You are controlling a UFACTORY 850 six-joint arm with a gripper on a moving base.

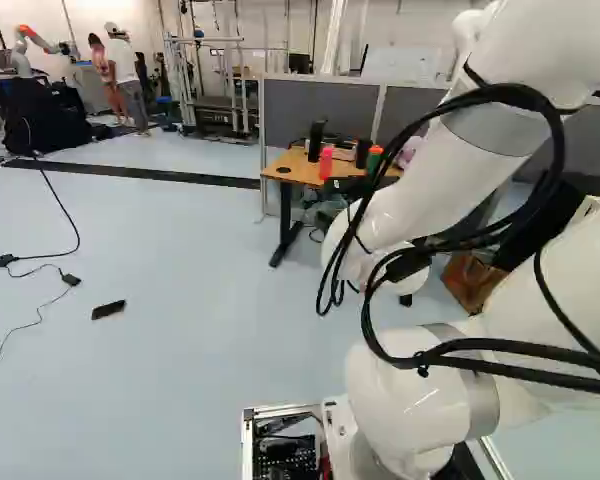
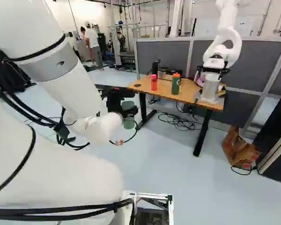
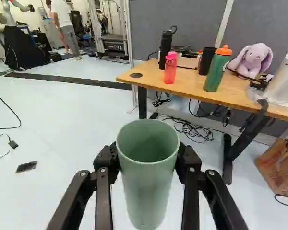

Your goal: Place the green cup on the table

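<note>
Tool (image 2: 128, 111) stands parted to cup width, gripping the green cup (image 3: 149, 187) from both sides.

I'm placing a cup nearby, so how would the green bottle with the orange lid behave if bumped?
The green bottle looks stiff, so it probably wouldn't crumple. Tall and narrow on the table, it could well tip. Once down, its rounded body would likely roll.
</note>
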